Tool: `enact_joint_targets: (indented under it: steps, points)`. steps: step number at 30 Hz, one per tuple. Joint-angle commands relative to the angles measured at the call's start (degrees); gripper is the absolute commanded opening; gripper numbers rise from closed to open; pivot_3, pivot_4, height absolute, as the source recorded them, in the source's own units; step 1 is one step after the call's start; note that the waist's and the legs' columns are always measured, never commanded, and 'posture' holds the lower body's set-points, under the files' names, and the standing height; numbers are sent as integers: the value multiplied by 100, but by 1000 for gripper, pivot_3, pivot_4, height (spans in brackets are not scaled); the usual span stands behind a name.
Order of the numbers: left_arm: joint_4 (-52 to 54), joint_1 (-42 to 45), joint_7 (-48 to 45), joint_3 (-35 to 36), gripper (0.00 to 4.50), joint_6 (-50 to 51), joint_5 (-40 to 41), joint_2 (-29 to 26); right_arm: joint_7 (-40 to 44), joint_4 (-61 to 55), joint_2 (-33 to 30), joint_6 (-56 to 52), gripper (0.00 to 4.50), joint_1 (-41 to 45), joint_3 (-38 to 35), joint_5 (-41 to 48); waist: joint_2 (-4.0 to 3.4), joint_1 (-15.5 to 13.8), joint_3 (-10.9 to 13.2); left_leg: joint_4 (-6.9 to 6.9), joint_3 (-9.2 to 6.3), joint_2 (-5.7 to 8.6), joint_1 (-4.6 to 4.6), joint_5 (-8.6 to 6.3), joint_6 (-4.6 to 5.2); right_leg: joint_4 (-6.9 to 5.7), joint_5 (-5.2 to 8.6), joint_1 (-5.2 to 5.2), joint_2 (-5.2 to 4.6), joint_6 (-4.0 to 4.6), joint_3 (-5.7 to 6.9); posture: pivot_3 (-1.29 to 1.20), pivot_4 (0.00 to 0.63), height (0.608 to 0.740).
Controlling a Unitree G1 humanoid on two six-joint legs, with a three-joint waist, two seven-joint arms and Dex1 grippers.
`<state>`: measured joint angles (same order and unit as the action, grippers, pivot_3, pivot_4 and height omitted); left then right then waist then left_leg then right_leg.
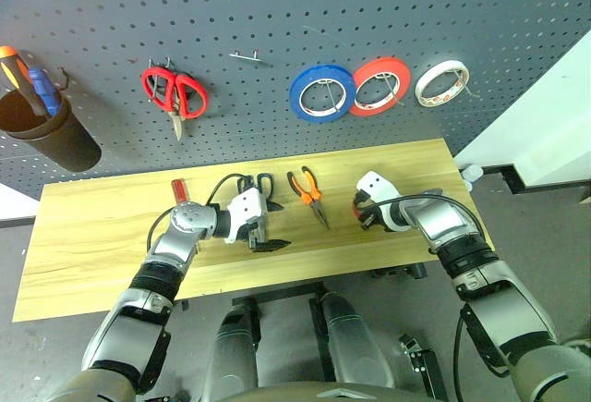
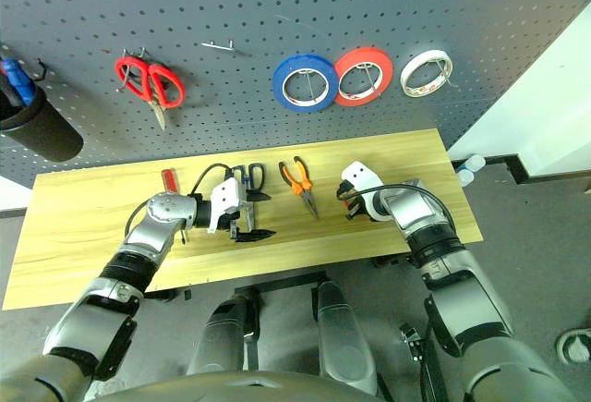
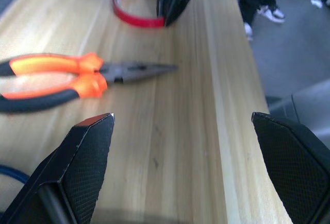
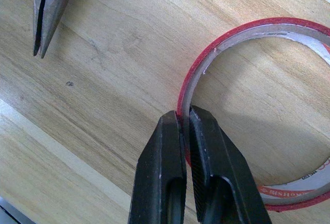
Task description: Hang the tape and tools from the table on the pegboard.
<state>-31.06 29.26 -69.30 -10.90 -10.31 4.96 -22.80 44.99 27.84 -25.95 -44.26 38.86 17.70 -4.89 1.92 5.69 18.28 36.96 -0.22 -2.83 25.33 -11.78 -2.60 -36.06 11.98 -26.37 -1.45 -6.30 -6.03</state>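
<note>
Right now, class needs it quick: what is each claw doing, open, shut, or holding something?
Left claw: open, holding nothing, above the table.
Right claw: shut on the red tape lying on the table.

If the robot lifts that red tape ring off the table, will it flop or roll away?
Probably not flop: the red tape ring looks like a stiff, thin hoop. The right gripper pinches its rim, so it may swing. Set on edge, it could roll.
</note>
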Motion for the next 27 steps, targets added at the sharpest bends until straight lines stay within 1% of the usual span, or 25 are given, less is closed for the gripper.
enact_joint_targets:
  steps: [1, 5, 8, 12, 15, 17, 20, 23, 27]
  points:
    - [683, -300, -333, 252, 4500, 116, 605, -122, -2, -1083, -131, -423, 36, -546, -192, 186, -1, -19, 0, -3, 0, 0, 2, 0, 0, -1, -2, -2, 0, 7, 0, -49, 322, 740]
    - [879, -468, -502, 512, 4500, 37, 939, -332, -238, -2677, -351, -559, 36, -1190, -717, 360, -4, -34, -3, -22, 0, 2, 17, 0, 0, -3, 6, -24, 0, 6, 4, -70, 266, 740]
    - [910, -582, -635, 653, 4500, 26, 1124, -465, -140, -3871, -537, -791, 36, -1647, -999, 680, -3, -28, -7, -17, 4, 7, 27, 0, -1, 1, 5, -29, -4, 3, 3, -80, 237, 740]
    - [835, -634, -740, 780, 4500, -92, 1234, -554, -234, -4846, -715, -1065, 36, -1920, -1392, 955, 7, -7, -51, -15, 5, 8, 24, 0, -1, 5, 4, -23, -5, 3, 4, -98, 205, 740]
    - [802, -598, -707, 938, 4500, -232, 1331, -560, -452, -5249, -762, -1184, 36, -1849, -1839, 1104, 14, 8, -74, -7, 5, 8, 25, 0, -2, 6, -1, -23, -5, 4, 4, -124, 184, 740]
    - [761, -541, -712, 1029, 4500, -312, 1400, -546, -567, -5314, -790, -1162, 36, -1721, -2047, 1170, 21, 18, -116, -3, 6, 8, 26, 0, -2, 9, -4, -21, -5, 3, 4, -134, 174, 740]
    - [1034, -477, -944, 1211, 4500, -50, 1809, -582, -552, -5585, -904, -1106, 36, -1521, -2384, 1418, 23, 47, -187, -3, 10, 8, 28, 0, -2, 28, -11, -14, -6, 0, 4, -145, 152, 740]
    - [1187, -380, -1059, 1280, 4500, 203, 2005, -674, -593, -5770, -1001, -1061, 36, -1424, -2521, 1574, 32, 68, -265, -9, 9, 5, 31, 0, -2, 57, -25, -4, -6, -4, 6, -151, 140, 740]
    - [1390, -176, -1056, 1430, 4500, 504, 2328, -632, -676, -5742, -1073, -975, 36, -1214, -2657, 1718, 33, 147, -367, -11, 10, 6, 40, 0, -2, 83, -30, 4, -9, -14, 9, -149, 118, 740]
